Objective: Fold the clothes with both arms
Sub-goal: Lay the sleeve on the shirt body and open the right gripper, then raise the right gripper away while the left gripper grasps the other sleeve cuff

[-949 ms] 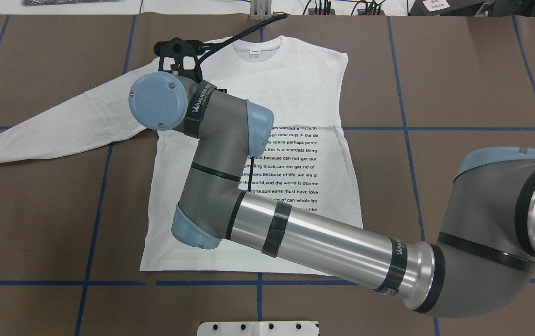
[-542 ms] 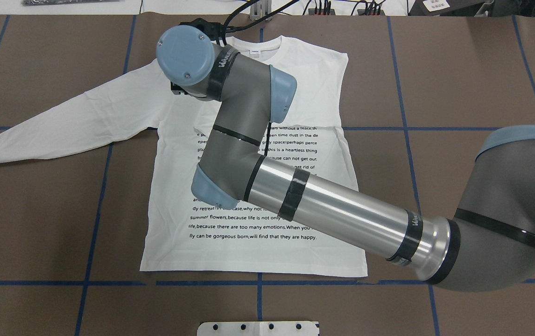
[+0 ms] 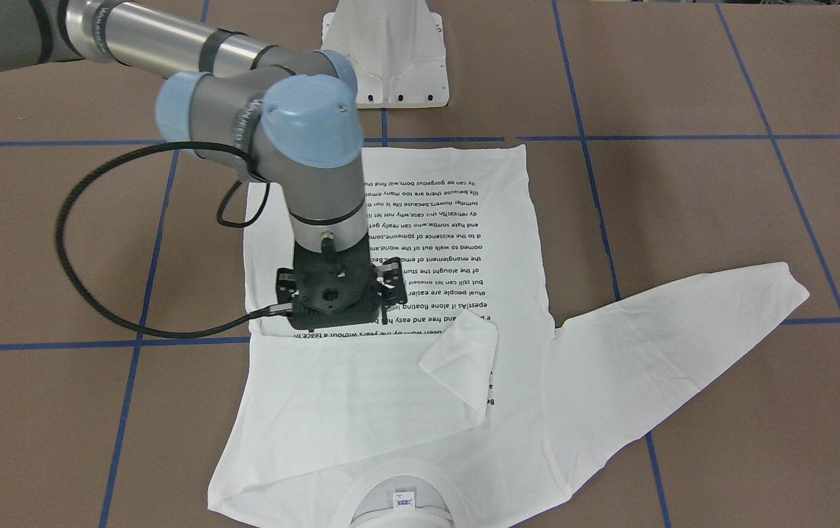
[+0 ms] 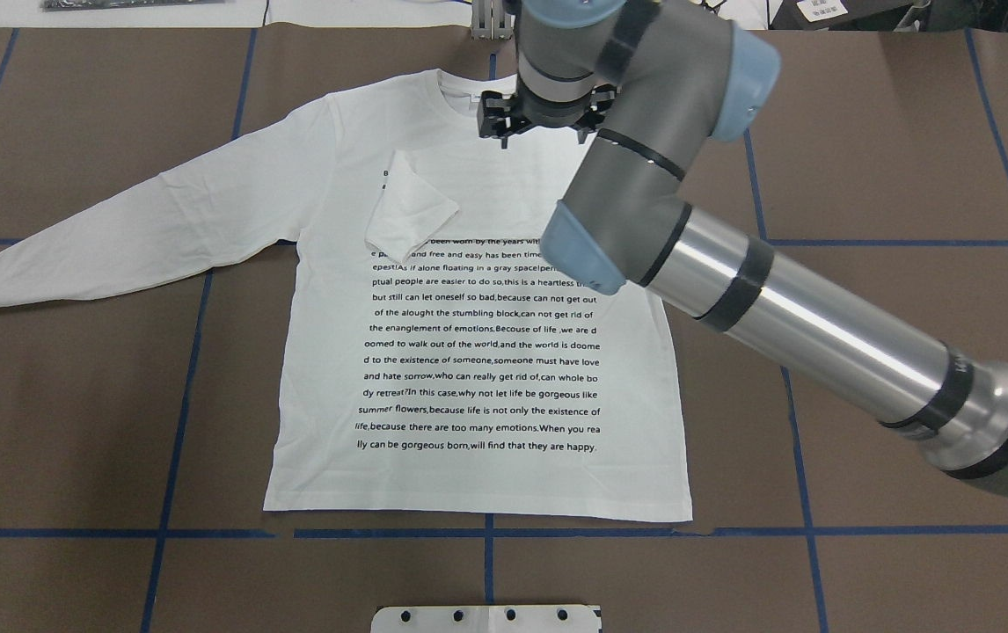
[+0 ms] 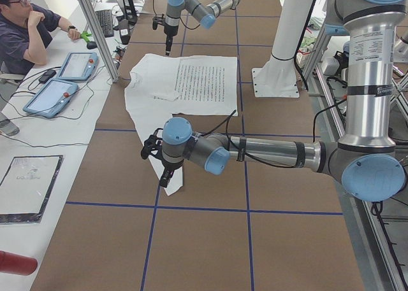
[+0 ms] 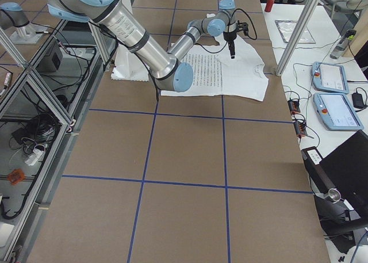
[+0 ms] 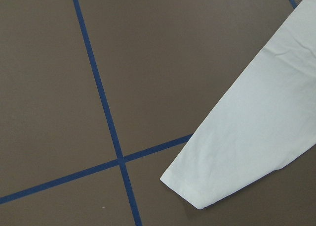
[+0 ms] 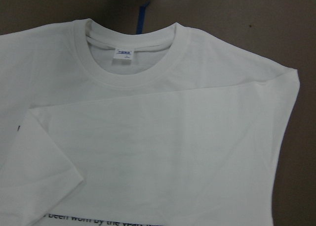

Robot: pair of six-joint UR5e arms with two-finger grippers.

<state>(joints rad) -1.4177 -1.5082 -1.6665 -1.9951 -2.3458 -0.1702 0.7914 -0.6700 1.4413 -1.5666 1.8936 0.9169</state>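
Shirt: the shirt (image 4: pixel 486 352) is laid flat on the table (image 4: pixel 73 422), print up, with the neckline (image 8: pixel 131 63) on the side away from the robot.
Sleeves: the folded sleeve (image 4: pixel 407 211) is laid across the chest, its cuff askew over the top lines of print; the spread sleeve (image 4: pixel 135 229) is stretched out to the robot's left.
Right gripper: the right gripper (image 4: pixel 539 123) is held above the upper chest, near the neckline; whether its jaws are apart or together cannot be told.
Left gripper: the left gripper (image 5: pixel 164 173) is hung over the end of the spread sleeve; its jaw state cannot be told.
Risk, cuff: the spread sleeve's cuff (image 7: pixel 197 186) could be missed, or pinched by one layer only, so that the sleeve is dragged crooked.
Risk, chest: the folded sleeve could be shifted or pulled open if the cloth is caught by the right gripper on a descent.
Risk, body: the flat body could be rucked if one side alone is pulled.
Hidden: both sets of fingers are absent from the wrist views; the left arm is absent from the overhead view; part of the print is covered by the right arm.
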